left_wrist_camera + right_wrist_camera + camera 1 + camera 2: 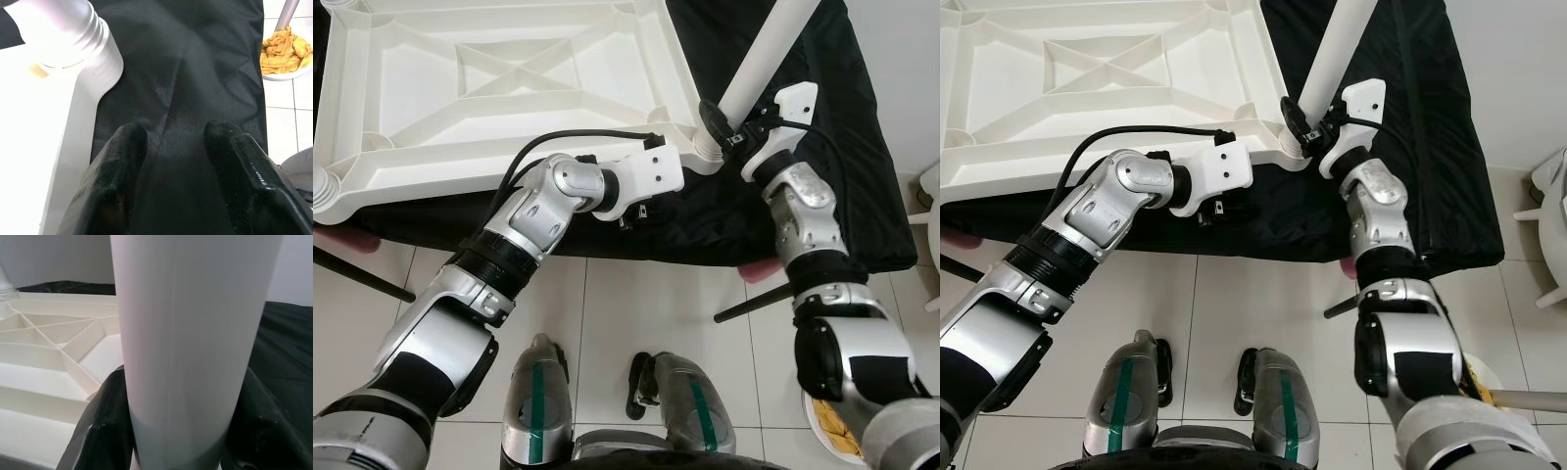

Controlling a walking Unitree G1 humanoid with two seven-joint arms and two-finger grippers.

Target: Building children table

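The white tabletop lies upside down, ribs up, on a black cloth at 12 o'clock from the robot. At its near right corner, around 1 o'clock, a white leg stands tilted in the socket, and the right gripper clasps it low, one black finger on each side. Whether the leg is fully seated cannot be told; the tilt suggests it is still being worked home. The left gripper hovers over the cloth just beside that corner, fingers parted and holding nothing. At 10 o'clock the near left corner socket shows ribbing, but whether it holds a leg cannot be told. So the build looks mid-way: one leg going in, the others unconfirmed, and the table yet to be turned upright.
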